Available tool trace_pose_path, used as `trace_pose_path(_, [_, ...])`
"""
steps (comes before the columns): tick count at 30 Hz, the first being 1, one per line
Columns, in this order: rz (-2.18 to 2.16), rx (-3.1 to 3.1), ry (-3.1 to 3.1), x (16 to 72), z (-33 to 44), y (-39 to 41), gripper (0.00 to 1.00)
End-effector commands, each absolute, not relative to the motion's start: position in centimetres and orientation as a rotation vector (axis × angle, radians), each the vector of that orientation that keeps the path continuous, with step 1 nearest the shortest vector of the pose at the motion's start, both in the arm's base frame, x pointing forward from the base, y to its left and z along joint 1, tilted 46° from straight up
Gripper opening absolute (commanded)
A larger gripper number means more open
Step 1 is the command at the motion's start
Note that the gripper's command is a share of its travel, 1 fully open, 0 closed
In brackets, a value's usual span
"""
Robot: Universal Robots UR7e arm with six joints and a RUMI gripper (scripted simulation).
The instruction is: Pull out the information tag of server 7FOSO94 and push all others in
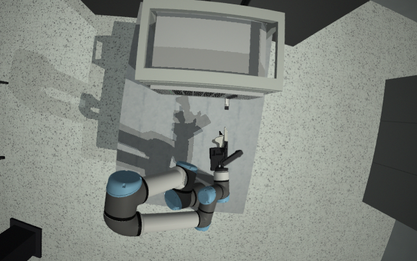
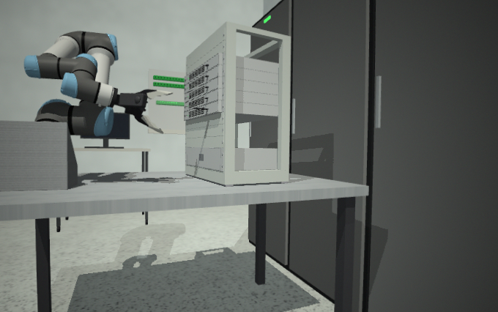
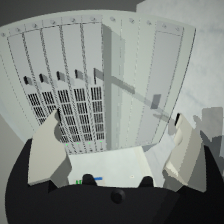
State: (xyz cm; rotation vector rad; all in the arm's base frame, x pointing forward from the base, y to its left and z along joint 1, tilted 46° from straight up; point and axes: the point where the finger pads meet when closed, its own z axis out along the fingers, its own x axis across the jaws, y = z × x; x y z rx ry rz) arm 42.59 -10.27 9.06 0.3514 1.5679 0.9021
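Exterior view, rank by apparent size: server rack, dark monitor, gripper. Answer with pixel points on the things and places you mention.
1. Server rack [image 1: 210, 74] [image 2: 230, 110] [image 3: 186, 85]
2. Gripper [image 1: 222, 128] [image 2: 167, 112] [image 3: 118, 111] and dark monitor [image 2: 123, 123]: too close to rank, the monitor being partly hidden behind the arm.
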Motion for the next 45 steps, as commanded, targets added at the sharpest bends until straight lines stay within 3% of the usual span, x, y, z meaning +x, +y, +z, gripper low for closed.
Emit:
trace_pose_path(1, [0.906,0.347,1.578,42.58,8.99,-10.22,1.00])
trace_pose_path(45, [0.945,0.305,1.675,42.52,8.29,-9.61,1.00])
